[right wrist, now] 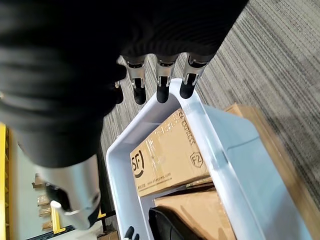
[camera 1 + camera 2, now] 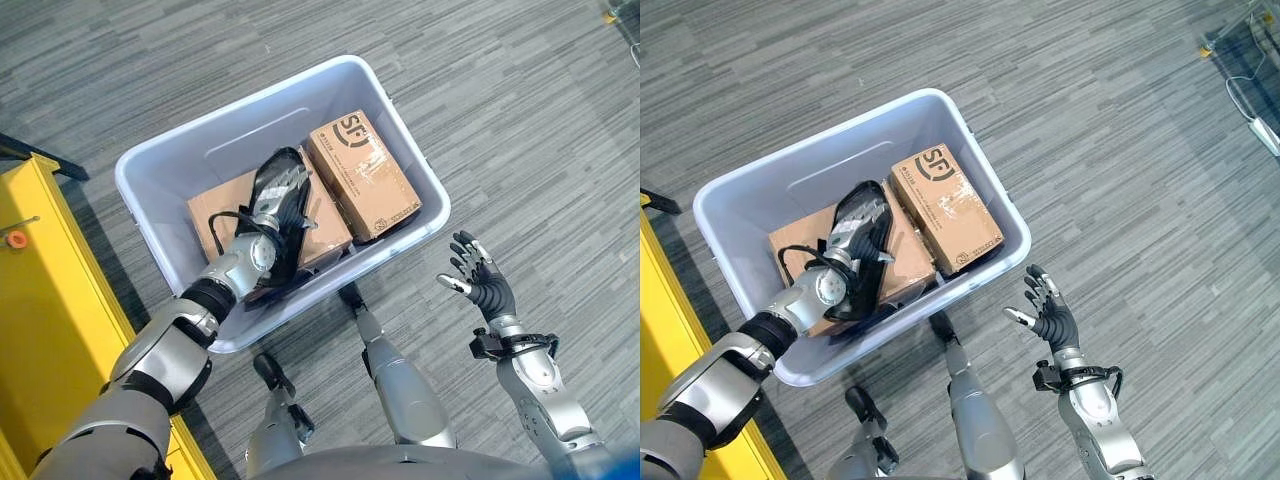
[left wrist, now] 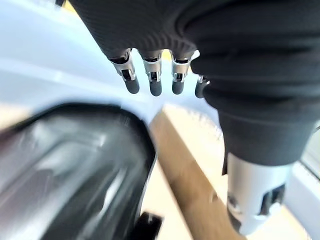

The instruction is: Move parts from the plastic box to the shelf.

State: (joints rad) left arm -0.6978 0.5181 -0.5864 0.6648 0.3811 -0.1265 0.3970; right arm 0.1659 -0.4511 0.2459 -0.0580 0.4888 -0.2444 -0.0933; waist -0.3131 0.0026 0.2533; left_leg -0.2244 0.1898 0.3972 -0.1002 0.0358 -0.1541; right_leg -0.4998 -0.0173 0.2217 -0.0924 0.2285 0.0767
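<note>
At the far left stood the yellow shelf (image 2: 40,300), well apart from the action, and beside it the pale plastic box (image 2: 150,165) sat on the grey carpet (image 2: 520,120). The left hand (image 2: 283,190) was down inside the box, fingers straight and relaxed, lying over a black part (image 2: 862,262) that rested on the flat cardboard box (image 2: 790,240) at the bottom; the left wrist view showed the fingers extended above that glossy dark shell, nothing clasped yet. Further right lay a second, smaller cardboard box (image 2: 362,175), tilted against the box wall and touching the black part's edge. Right of the box, outside it, the right hand (image 2: 480,275) hovered over the carpet with its fingers spread, holding nothing. My read: the pickup was just being set up. To do it well, the left hand would need to curl thumb and fingers around a firm edge of the black part, not its slick top, and lift straight up to clear the wall. The right hand looked well placed to come in and steady the load.
</note>
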